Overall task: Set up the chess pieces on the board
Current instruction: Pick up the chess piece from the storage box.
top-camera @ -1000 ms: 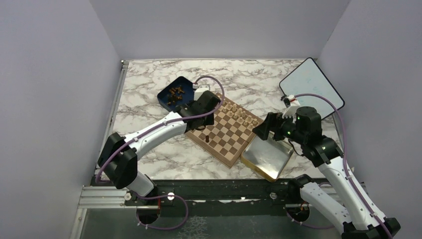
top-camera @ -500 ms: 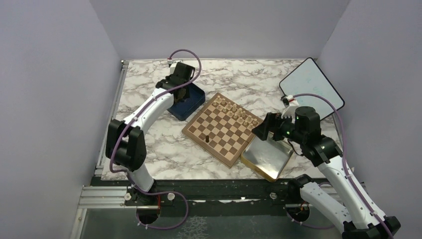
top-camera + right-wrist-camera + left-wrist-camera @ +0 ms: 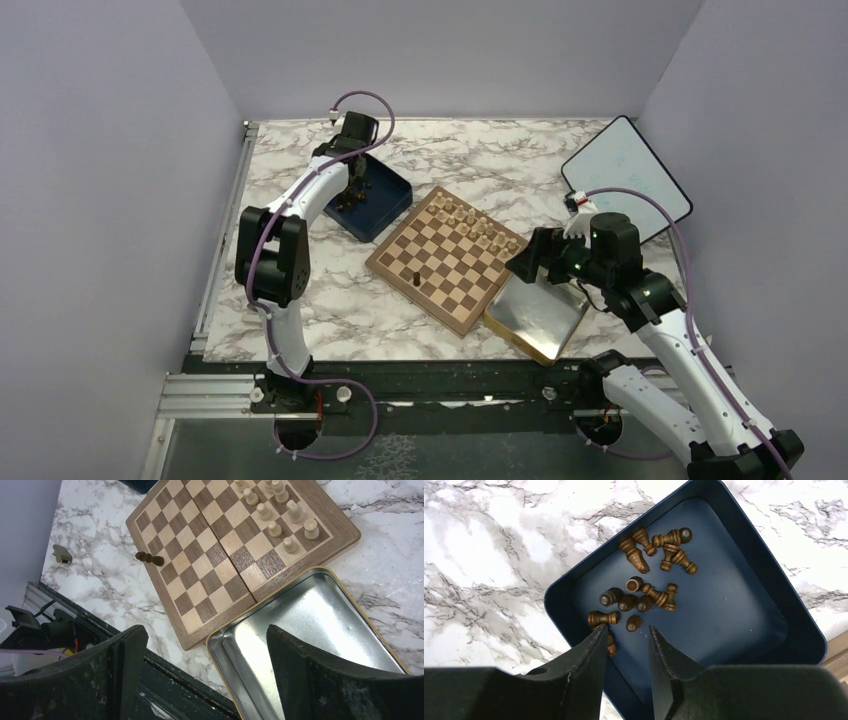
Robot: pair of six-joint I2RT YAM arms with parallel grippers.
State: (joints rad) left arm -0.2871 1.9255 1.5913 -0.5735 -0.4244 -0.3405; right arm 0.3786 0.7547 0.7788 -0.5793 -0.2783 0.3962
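The left gripper (image 3: 627, 632) hangs over the dark blue square box (image 3: 724, 610). Its jaws stand narrowly apart with nothing between them. The tiny dark brown wooden chessmen (image 3: 639, 597) lie on their sides in the box, just beyond the fingertips, many of them touching one another.

The crowding looks like the main hazard. With so small a gap, the fingers may land on top of a piece instead of either side of it, or may nip two neighbours at once. One small piece (image 3: 634, 623) sits almost in line with the gap, end-on, and its rounded turned wood would probably roll or squirt out under an off-centre squeeze. Another piece (image 3: 611, 647) lies half hidden under the finger nearer the box wall. That finger could knock it or catch the wall on the way down. A piece gripped while lying flat is also likely to reach its square tilted and topple.

The right gripper (image 3: 204, 630) is spread wide and empty above the gold-rimmed metal tray (image 3: 310, 615). The square wooden checked chessboard (image 3: 200, 565) lies just beyond its tips, carrying pale beige wooden chessmen (image 3: 275, 510) and a single dark piece (image 3: 150, 558). A careless sweep from either arm could scatter these.
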